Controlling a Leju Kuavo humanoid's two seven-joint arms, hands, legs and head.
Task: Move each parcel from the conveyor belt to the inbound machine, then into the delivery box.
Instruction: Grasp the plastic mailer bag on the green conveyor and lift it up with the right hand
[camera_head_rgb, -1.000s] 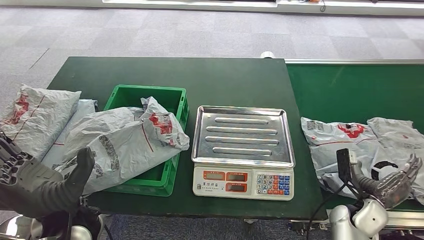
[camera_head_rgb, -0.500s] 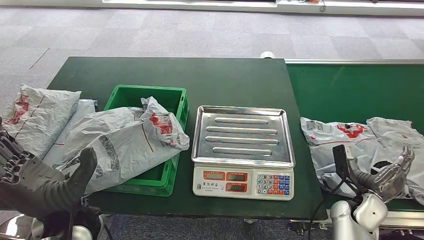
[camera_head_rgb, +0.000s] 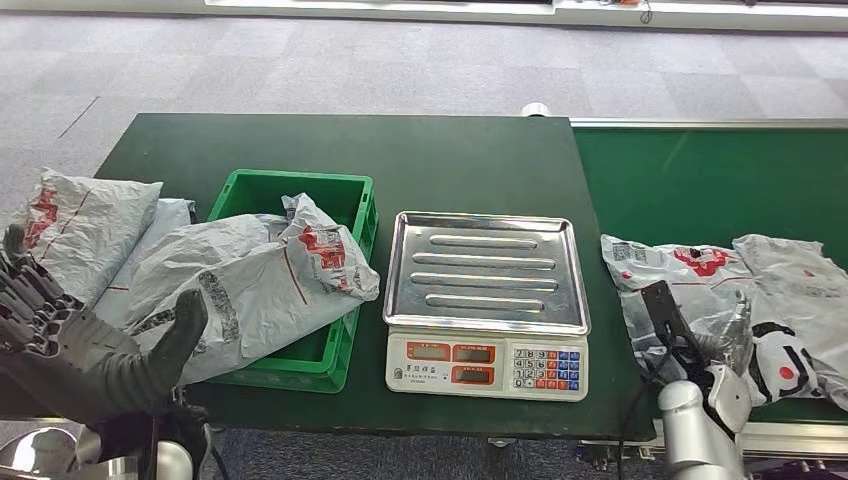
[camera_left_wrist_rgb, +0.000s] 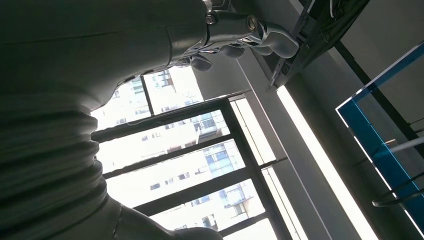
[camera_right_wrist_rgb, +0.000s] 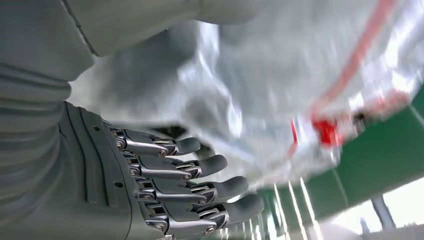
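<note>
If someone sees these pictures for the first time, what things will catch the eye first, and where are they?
The empty steel scale stands in the middle of the dark green table. To its left, grey parcels spill over the green crate. On the conveyor belt at the right, the right hand reaches a crumpled grey parcel, fingers spread.

Parcel-sorting test floor: green conveyor belt (camera_head_rgb: 700, 180), weighing scale (camera_head_rgb: 486, 300), grey carpet tiles (camera_head_rgb: 300, 70), large windows (camera_left_wrist_rgb: 200, 165).
</note>
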